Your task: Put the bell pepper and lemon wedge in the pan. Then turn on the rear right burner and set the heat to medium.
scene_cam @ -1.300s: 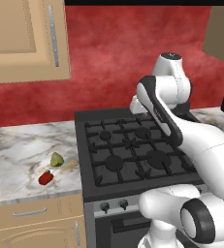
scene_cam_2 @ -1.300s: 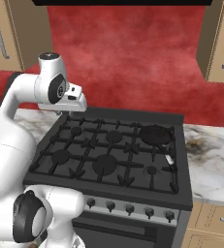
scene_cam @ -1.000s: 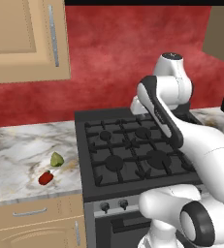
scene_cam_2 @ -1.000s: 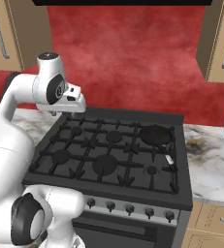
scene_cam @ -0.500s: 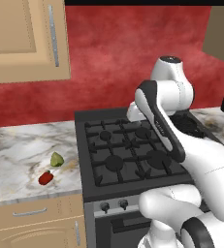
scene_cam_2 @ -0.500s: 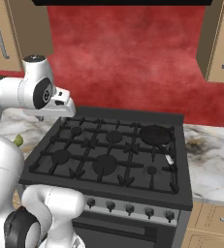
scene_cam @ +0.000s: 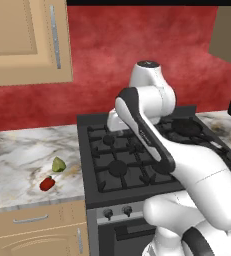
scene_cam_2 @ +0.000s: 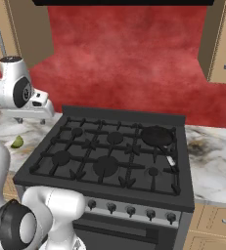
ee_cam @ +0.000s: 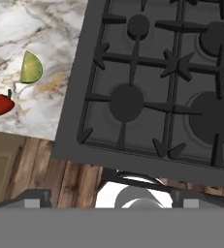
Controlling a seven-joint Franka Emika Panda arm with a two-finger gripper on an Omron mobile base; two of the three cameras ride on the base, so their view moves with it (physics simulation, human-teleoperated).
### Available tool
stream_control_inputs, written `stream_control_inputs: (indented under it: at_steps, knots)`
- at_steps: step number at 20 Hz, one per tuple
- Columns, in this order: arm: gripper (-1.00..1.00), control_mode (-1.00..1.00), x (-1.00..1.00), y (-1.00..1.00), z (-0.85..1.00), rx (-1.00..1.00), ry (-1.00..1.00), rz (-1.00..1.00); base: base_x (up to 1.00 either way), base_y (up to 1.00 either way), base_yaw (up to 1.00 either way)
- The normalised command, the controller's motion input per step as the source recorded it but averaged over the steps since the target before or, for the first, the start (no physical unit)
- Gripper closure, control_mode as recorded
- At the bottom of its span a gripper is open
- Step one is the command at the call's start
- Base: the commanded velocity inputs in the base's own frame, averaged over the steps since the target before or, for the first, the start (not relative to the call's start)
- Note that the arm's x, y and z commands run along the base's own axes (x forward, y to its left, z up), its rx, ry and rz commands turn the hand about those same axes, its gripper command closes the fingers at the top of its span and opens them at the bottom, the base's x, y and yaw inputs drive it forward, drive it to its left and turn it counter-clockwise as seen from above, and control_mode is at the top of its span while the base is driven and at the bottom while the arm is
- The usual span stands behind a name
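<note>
We hang above the stove [ee_cam: 147, 97], hand toward the food.
Pepper [ee_cam: 1, 104] and lemon [ee_cam: 31, 67] await on counter [scene_cam: 17, 155], pan [scene_cam_2: 156, 136] rear right; fingers open.

Red wall [scene_cam_2: 129, 53]; tan cabinets [scene_cam: 22, 40]; marble counter [scene_cam: 17, 155]; black stove [scene_cam_2: 109, 156]; wood floor [ee_cam: 60, 169].

Arm's up high over the stove [scene_cam: 137, 165], elbow bent, upper link rising from the base at the stove's front, then folding back twd the rear. Wrist sits above the stove's left-front corner. Hand [scene_cam_2: 33, 110] points down, hanging over the stove's left edge. Fingers open.
</note>
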Motion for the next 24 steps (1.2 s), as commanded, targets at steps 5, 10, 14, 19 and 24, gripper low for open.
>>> stream_control_inputs:
  at_steps: [5,10,14,19,24]
  knots:
    - [-1.00,-1.00,-0.01,0.51,-0.03,0.00,0.00,0.00,0.00,0.00,0.00]
    - [-1.00,-1.00,-0.11,0.42,-0.16,0.00,0.00,0.00,0.00,0.00,0.00]
    - [-1.00,-1.00,0.00,0.44,-0.13,0.00,0.00,0.00,0.00,0.00,0.00]
    - [-1.00,-1.00,0.00,0.41,-0.37,0.00,0.04,0.00,0.00,0.00,0.00]
    - [-1.00,-1.00,0.03,0.38,-0.19,0.00,0.10,0.00,0.00,0.00,0.00]
